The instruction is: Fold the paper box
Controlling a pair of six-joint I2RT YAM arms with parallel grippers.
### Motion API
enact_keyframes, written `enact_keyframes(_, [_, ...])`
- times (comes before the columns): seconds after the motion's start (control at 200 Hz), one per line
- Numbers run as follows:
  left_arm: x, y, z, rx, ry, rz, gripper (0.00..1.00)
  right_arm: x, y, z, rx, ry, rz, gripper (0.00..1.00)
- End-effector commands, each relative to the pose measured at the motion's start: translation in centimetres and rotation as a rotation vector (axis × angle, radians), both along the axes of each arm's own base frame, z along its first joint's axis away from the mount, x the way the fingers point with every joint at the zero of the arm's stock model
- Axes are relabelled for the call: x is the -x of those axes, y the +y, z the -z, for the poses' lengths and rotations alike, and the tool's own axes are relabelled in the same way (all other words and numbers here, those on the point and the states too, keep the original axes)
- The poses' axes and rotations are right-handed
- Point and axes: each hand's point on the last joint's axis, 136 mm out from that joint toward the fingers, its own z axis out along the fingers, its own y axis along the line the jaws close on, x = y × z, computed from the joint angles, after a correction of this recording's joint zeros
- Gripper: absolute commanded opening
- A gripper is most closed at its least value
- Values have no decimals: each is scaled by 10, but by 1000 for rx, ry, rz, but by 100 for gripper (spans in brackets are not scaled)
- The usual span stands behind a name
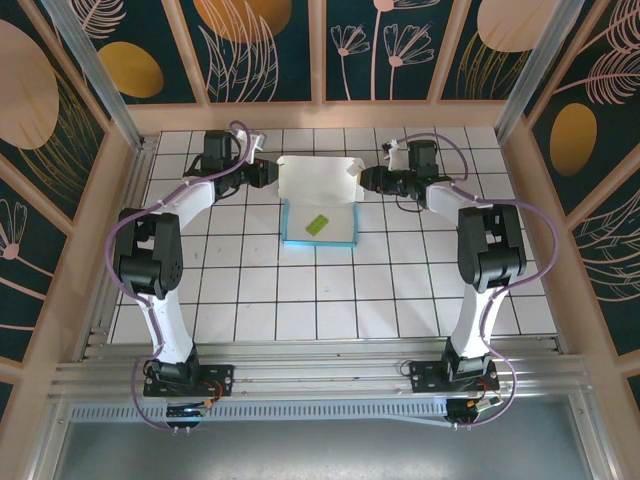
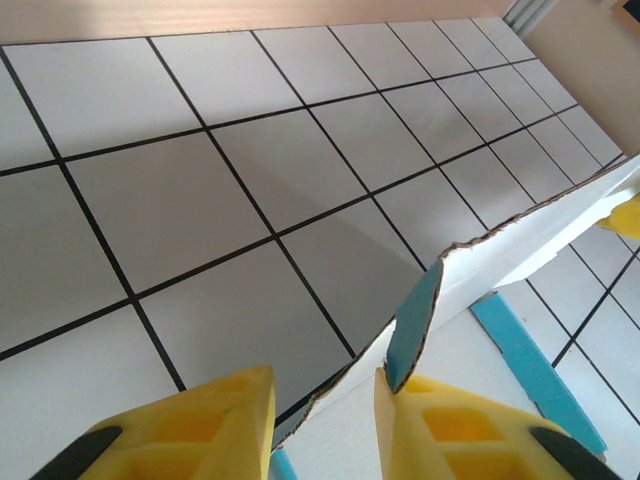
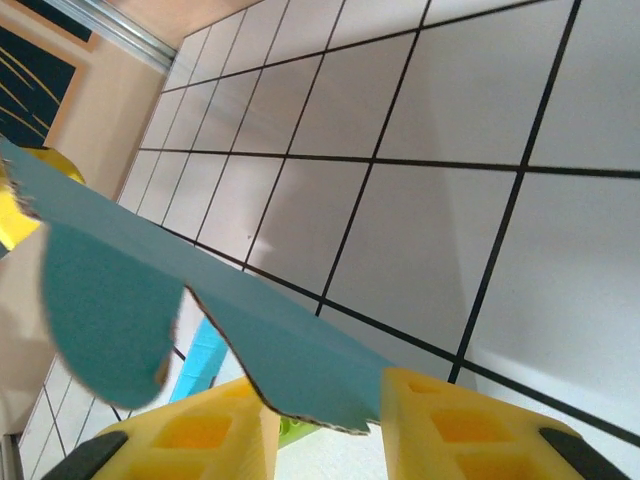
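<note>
Teal-and-white card, the paper box (image 1: 338,215), is lying far-centre on the tiled table (image 1: 300,300), its lid (image 1: 315,176) standing up. My left gripper (image 1: 272,175) and right gripper (image 1: 365,180) are flanking the lid's ends, fingers apart around its edge and not yet clamping, presumably so that it folds evenly.

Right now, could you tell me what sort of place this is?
Probably a robot test cell: a tiled tabletop walled by leaf-patterned panels, with a left arm and right arm bolted to an aluminium rail.

Left arm (image 1: 193,203) and right arm (image 1: 452,195) reach forward, jaws partly apart, pointing inward.
</note>
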Motion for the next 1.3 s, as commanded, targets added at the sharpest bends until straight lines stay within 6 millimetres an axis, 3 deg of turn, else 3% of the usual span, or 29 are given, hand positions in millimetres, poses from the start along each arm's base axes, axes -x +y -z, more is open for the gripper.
enact_keyframes(0.0, [11, -11, 3, 15, 11, 39, 31, 3, 6, -19, -6, -48, 15, 33])
enact_keyframes(0.365, [22, -10, 8, -11, 23, 7, 31, 9, 11, -16, 12, -57, 34, 33])
enact_keyframes(0.906, [26, -14, 18, 109, 176, -143, 32, 15, 20, -9, -8, -13, 146, 32])
enact_keyframes(1.296, [39, -19, 13, 180, 202, -154, 29, 20, 25, 4, -11, 28, 190, 28])
